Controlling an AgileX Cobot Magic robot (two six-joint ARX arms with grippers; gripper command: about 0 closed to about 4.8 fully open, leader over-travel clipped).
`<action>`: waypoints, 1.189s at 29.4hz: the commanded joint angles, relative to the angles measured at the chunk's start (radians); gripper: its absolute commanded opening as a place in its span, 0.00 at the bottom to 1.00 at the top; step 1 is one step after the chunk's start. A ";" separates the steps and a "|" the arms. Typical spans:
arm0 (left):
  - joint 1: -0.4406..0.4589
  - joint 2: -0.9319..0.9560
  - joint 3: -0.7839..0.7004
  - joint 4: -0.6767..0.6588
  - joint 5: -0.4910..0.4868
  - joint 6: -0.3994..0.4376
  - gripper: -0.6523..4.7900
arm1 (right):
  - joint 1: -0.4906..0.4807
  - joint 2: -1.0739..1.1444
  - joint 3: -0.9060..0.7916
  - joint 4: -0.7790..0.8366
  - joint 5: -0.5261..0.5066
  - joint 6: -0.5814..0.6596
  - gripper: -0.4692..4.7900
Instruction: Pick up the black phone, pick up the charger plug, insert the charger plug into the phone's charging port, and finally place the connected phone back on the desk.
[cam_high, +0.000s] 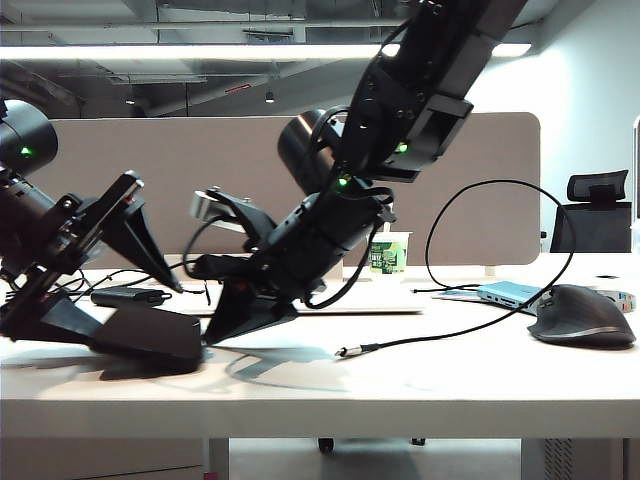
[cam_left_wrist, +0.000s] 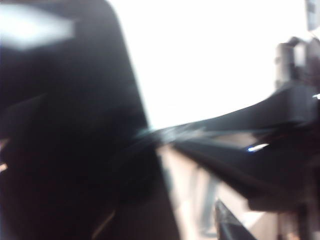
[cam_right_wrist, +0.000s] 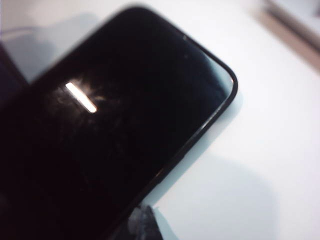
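The white desk (cam_high: 450, 380) lies wide on the far side of the right gripper (cam_high: 222, 325), giving both arms room to work, while its near edge runs just below the two tools. The left gripper (cam_high: 135, 305) sits low over the tabletop with its jaws spread wide, one finger raised and the other down near the surface, apparently set to take a broad object. The right gripper, clenched with nothing in it, comes down steeply to meet it, its tip on the desk just beside the left tool. The black phone (cam_right_wrist: 115, 135) lies flat on the desk just beside the right gripper and reaches in between the left gripper's spread fingers. It does not look clamped yet. The closed tip seems set against its edge to steady or lever it, a judgement the blurred left wrist view cannot confirm. The phone's rounded corner is clear of clutter. The charger plug (cam_high: 345, 351) rests untouched on the desk, a little beyond the right gripper on the side away from the left tool, with its thin cable trailing away.
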 joint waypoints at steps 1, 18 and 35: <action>-0.005 -0.003 0.003 0.056 0.106 0.006 0.79 | 0.011 0.004 -0.001 -0.008 -0.033 0.000 0.09; -0.005 -0.003 0.003 0.016 -0.035 0.005 0.11 | 0.004 -0.028 -0.001 -0.041 -0.032 0.001 0.09; -0.005 -0.155 0.087 0.259 0.298 0.026 0.11 | -0.117 -0.546 -0.001 -0.279 -0.010 0.001 0.09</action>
